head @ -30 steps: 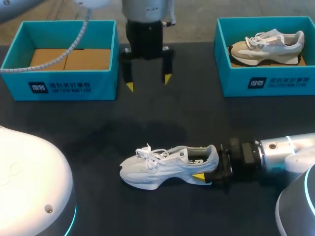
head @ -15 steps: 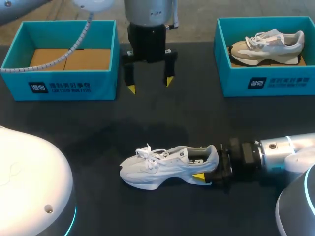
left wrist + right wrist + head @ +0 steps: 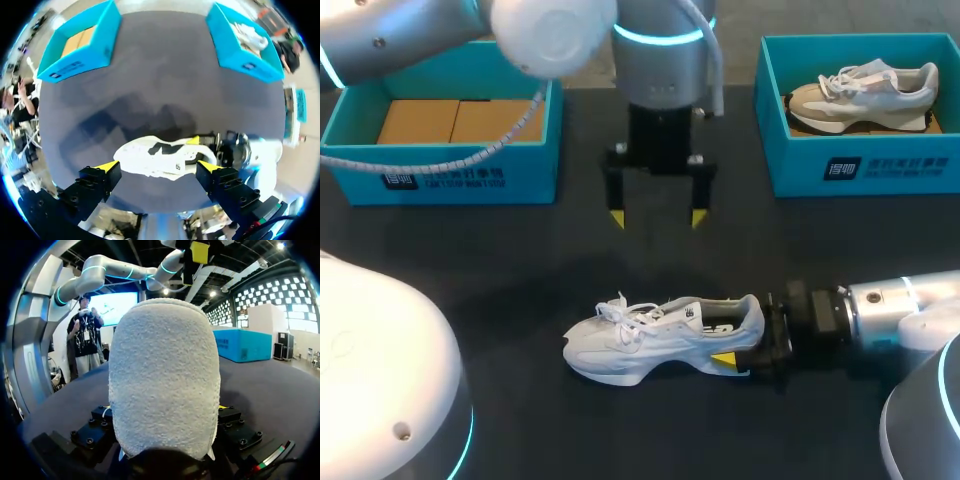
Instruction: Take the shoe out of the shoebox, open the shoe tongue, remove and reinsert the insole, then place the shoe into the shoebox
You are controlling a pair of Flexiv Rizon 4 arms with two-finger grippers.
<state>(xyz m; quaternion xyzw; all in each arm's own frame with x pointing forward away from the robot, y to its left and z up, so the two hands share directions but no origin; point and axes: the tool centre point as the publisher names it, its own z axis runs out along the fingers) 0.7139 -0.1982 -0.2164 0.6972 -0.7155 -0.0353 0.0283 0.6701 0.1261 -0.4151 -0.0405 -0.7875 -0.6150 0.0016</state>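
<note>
Right gripper [image 3: 740, 345] was clamped on the heel [image 3: 165, 375] of the shoe [image 3: 655, 338]. In the right wrist view the heel filled the gap between its finger blocks.

Left gripper [image 3: 657, 216] hung at 12 o'clock from the shoe, fingers apart and holding nothing. In the left wrist view the shoe lay under it, between the spread tips.

Shoe sat sole-down on the table [image 3: 520, 290], centre towards 6 o'clock, toe to 9 and heel to 3. Left box [image 3: 440, 172] at 10 o'clock held only cardboard [image 3: 460, 120]. Right box [image 3: 865, 165] at 2 o'clock held a second shoe [image 3: 865, 90].

Progress, my read: shoe out of the box, done. Laces [image 3: 625, 312] looked done up, so the tongue was not opened. Insole out and in, then reboxing, were all left to do.

Not visible:
- Right gripper's far finger, behind the heel in the head view.
- Tongue, under the laces.
- Insole and the shoe's inside.
- Which box the shoe came from; the left one is likely.
</note>
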